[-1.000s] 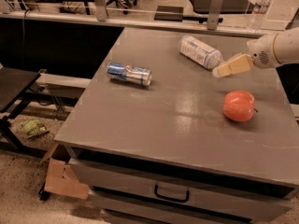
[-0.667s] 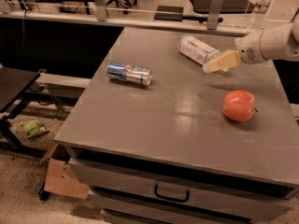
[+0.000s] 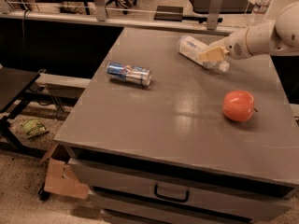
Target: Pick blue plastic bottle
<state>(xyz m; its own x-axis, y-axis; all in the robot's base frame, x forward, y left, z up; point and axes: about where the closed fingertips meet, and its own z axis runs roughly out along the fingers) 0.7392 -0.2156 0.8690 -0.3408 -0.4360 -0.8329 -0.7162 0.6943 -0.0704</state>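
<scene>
Gripper (image 3: 211,54) was over cap end of blue plastic bottle (image 3: 191,46) lying on grey table (image 3: 159,125); its jaws were half open; whether they were moving could not be told

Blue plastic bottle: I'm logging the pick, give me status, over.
Gripper over the blue plastic bottle, near its cap end; contact unclear. Bottle lying on its side, far table edge. Can and apple apart, not blocking.

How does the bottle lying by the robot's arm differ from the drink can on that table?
The blue plastic bottle is clear with a pale label and longer; the can is blue-and-silver metal, shorter. The pincer is at the bottle, toward the far edge of the table; the can lies alone, further left. Both lie on their sides.
</scene>
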